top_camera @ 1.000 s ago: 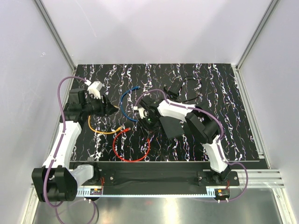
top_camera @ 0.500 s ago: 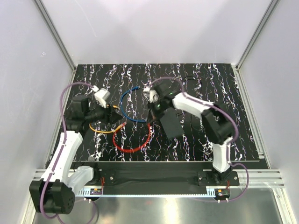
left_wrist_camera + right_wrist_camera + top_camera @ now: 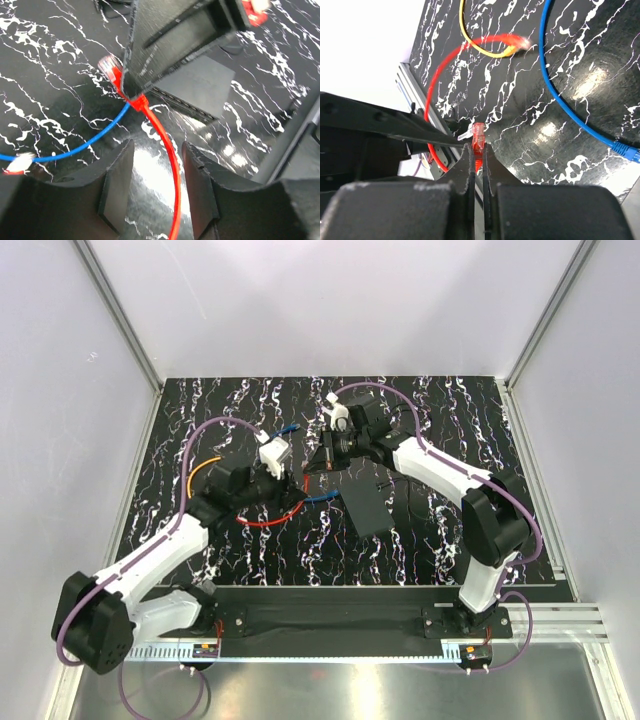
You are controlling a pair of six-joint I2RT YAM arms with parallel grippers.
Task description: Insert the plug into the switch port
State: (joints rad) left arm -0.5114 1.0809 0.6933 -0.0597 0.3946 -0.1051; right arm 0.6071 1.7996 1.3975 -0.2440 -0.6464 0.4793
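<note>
Ten o'clock off the switch [image 3: 368,508], your right gripper [image 3: 477,150] pinches the red plug [image 3: 478,134]; left gripper [image 3: 155,155], half-open, straddles red cable [image 3: 167,145], blue cable [image 3: 85,145] alongside.

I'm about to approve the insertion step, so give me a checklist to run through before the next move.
1. Right tool shut on the red-booted plug: ok.
2. Left tool open, with the thin red cable passing ungripped between its fingers: ok.
3. Plug at the flat matte black box: not ok, it is held apart from it.
4. Socket in the box's edge identified: cannot tell.
5. Thin blue cable clear of the plug: not ok, it lies right by the red cable.
</note>
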